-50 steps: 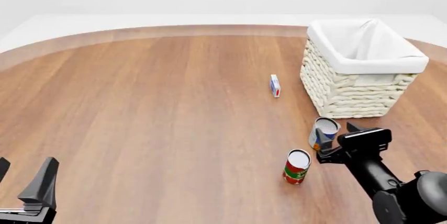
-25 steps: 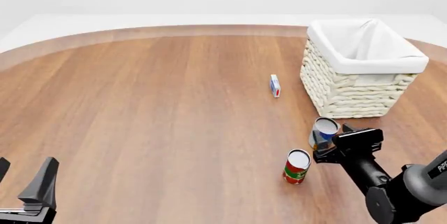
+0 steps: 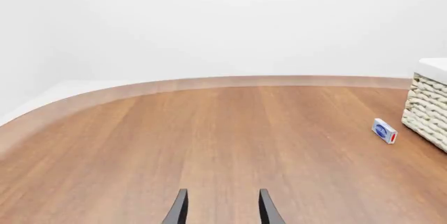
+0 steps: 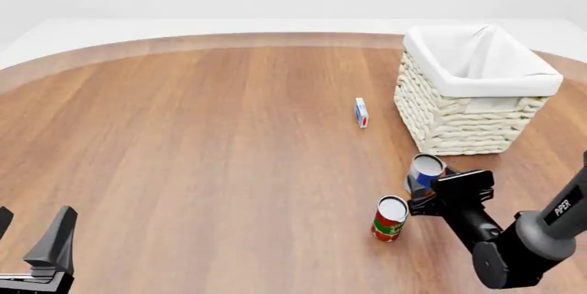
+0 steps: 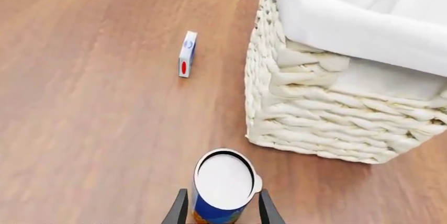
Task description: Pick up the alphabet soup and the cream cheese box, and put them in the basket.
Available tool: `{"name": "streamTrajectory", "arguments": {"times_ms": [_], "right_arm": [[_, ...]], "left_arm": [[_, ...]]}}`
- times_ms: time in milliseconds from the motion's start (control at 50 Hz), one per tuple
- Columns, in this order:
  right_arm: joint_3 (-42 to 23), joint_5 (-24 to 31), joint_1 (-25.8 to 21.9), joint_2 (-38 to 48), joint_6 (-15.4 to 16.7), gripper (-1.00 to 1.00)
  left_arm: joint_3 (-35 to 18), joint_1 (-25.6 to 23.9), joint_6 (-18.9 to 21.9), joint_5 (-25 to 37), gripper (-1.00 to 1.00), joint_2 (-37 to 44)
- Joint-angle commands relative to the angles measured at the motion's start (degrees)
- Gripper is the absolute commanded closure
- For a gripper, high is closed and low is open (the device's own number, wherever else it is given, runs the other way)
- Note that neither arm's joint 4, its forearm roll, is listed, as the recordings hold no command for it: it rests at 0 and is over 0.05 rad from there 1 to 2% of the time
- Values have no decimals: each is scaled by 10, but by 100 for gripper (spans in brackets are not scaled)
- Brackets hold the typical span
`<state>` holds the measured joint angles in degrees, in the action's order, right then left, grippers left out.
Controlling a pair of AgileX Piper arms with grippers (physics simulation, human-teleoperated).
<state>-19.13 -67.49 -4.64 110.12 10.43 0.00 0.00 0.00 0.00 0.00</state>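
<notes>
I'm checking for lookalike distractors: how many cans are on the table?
2: the alphabet soup between the right gripper fingers, before the basket; a red-and-green can nearer the camera.

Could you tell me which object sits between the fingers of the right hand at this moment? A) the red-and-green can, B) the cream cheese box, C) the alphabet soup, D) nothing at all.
C: the right wrist view shows the alphabet soup between the fingers of the right hand; the cream cheese box lies apart near the basket.
</notes>
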Motion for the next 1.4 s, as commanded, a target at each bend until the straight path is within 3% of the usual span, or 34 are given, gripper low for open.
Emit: {"name": "streamTrajectory", "arguments": {"times_ms": [20, 480, 500, 920, 1400], "right_arm": [[-8, 1, -2, 18, 1, -100], [-46, 6, 7, 92, 10, -100], [-45, 4, 8, 90, 11, 100], [-20, 0, 12, 56, 11, 100], [23, 40, 3, -73, 6, 100]], "left_arm": [[0, 0, 0, 0, -100, 0], [0, 0, 0, 0, -100, 0], [0, 0, 0, 0, -100, 0], [0, 0, 0, 0, -100, 0], [0, 0, 0, 0, -100, 0]]}}
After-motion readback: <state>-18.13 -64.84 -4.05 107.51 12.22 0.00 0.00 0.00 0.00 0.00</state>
